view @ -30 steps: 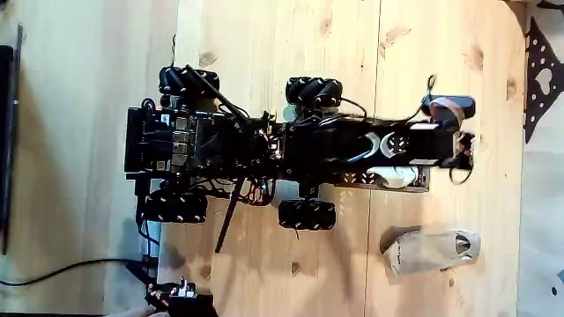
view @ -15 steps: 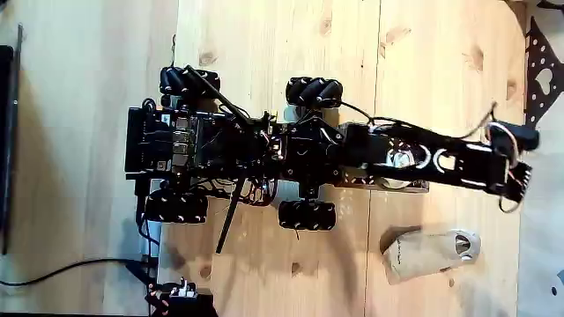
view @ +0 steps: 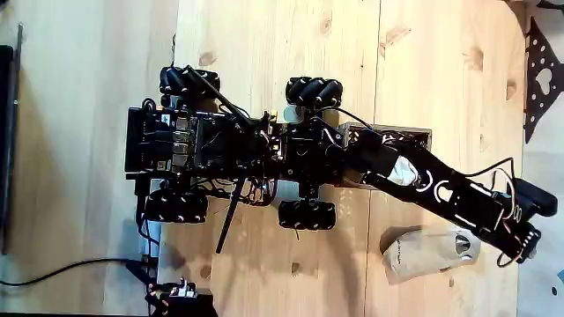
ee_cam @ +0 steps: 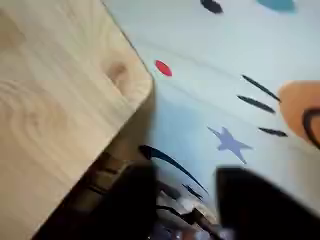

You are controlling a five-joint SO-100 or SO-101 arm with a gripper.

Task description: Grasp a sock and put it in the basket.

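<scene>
In the fixed view the sock (view: 423,253) lies flat on the wooden table at the lower right, beige end to the left and white end with a dark oval mark to the right. The arm reaches out from the wheeled chassis, slanting right and down across the sock's upper right corner. My gripper (view: 527,250) hangs just past the sock's white end, near the table's right edge. In the wrist view two dark, blurred fingers (ee_cam: 135,205) stand apart with nothing between them, and my gripper (ee_cam: 190,208) is nearly shut. The brown lattice basket (view: 407,133) sits at the chassis front, partly under the arm.
The table's right edge (view: 522,150) is close to the gripper; beyond it lies a pale patterned mat (ee_cam: 240,90) with a star and a red dot. A dark perforated piece (view: 539,79) sits at the upper right. Cables (view: 79,269) trail at the lower left.
The arm stretched out to the right, then swung down toward the sock, uncovering part of the basket. The sock and chassis have not moved.
</scene>
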